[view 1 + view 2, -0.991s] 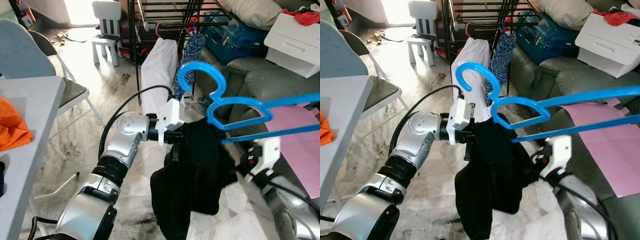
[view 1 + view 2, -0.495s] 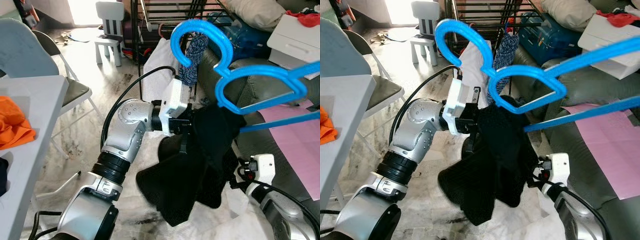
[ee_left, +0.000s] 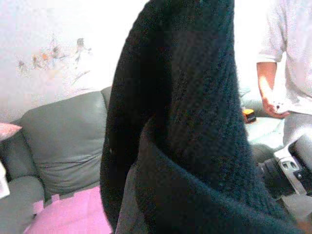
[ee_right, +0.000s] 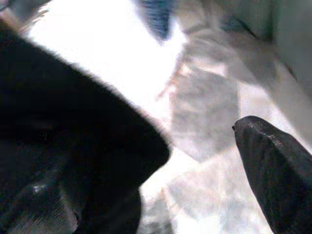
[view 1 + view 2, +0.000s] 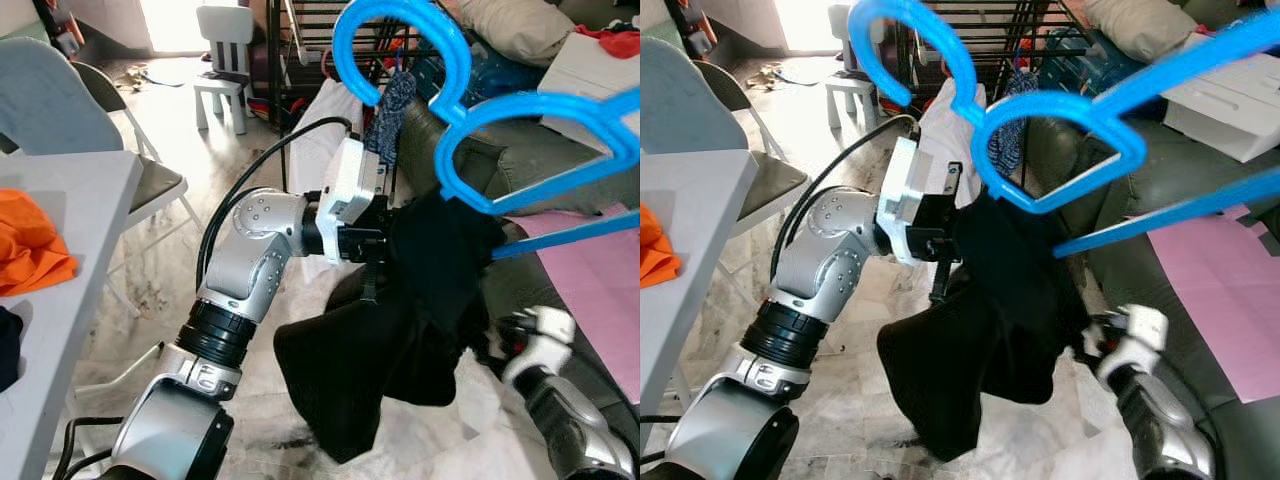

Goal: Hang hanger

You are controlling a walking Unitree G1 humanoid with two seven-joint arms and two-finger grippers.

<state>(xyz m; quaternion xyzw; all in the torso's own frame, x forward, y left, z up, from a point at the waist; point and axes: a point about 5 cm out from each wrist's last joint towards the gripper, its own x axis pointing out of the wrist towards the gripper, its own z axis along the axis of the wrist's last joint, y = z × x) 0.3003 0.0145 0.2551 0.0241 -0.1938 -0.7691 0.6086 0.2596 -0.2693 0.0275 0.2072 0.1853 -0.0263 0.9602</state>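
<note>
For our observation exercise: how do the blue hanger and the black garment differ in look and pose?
The blue hanger is thin, rigid and open-framed, raised high; the black garment is soft, bulky and dark, drooping toward the floor below it. Both are held up between the robot's arms.

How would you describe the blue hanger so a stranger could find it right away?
Start at the grey sofa on the right. In front of it, above a dark garment, is the blue hanger: bright plastic, the nearest one.
</note>
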